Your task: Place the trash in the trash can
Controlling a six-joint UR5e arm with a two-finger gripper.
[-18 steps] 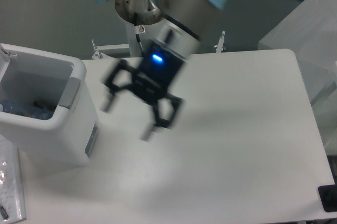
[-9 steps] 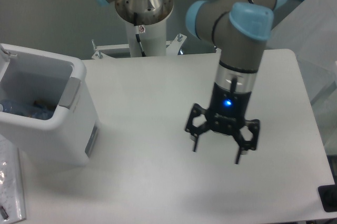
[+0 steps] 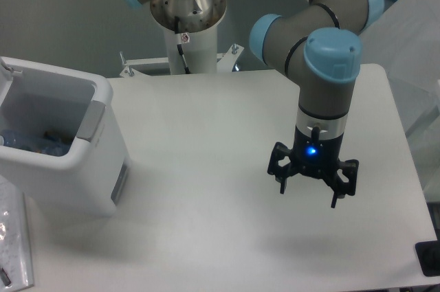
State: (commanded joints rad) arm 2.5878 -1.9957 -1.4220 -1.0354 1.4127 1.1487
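The white trash can [image 3: 69, 168] stands at the table's left edge, its grey inside open to the top. Inside it lies bluish clear plastic, the bottle [image 3: 24, 143], with something small and dark beside it. I cannot make out the crumpled wrapper with green flecks. My gripper [image 3: 309, 196] hangs over the right part of the white table [image 3: 206, 237], far right of the trash can. Its fingers are spread open and hold nothing. A blue light glows on its body.
The robot's base column [image 3: 187, 24] stands behind the table's far edge. A clear plastic sheet [image 3: 12, 244] lies at the lower left beside the trash can. A pale covered box [image 3: 405, 38] stands at the right, and a small black thing [image 3: 427, 259] sits at the table's lower right corner.
My gripper has swung from beside the trash can rightward across the table and now hangs over the right side, open and empty throughout.
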